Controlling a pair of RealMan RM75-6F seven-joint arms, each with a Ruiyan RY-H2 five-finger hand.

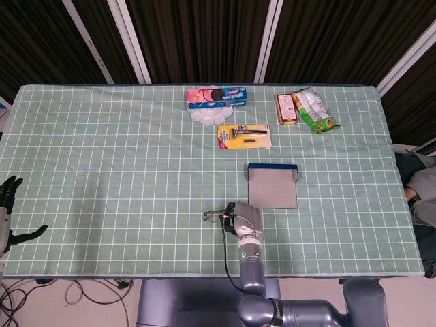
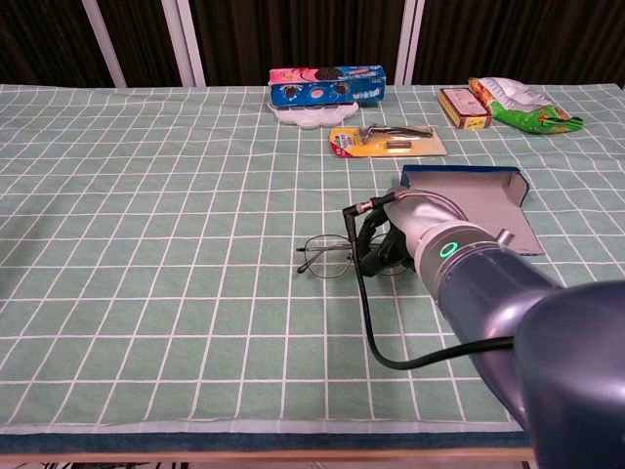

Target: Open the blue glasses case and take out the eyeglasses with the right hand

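Note:
The blue glasses case (image 1: pixel 272 188) (image 2: pixel 473 202) lies open and flat on the green checked cloth, its grey lining up and nothing in it. My right hand (image 1: pixel 244 218) (image 2: pixel 391 242) is left of and in front of the case, holding the thin wire eyeglasses (image 1: pixel 214 216) (image 2: pixel 327 257) by one side. One lens sticks out to the left of the hand, low over the cloth. My left hand (image 1: pixel 9 211) hangs off the table's left edge, fingers apart, holding nothing.
A razor on a yellow card (image 1: pixel 244 135) (image 2: pixel 388 140) lies behind the case. A cookie box on a white plate (image 1: pixel 216 98) (image 2: pixel 326 87) is further back. A snack box (image 1: pixel 286 108) and green bag (image 1: pixel 313 109) sit at the back right.

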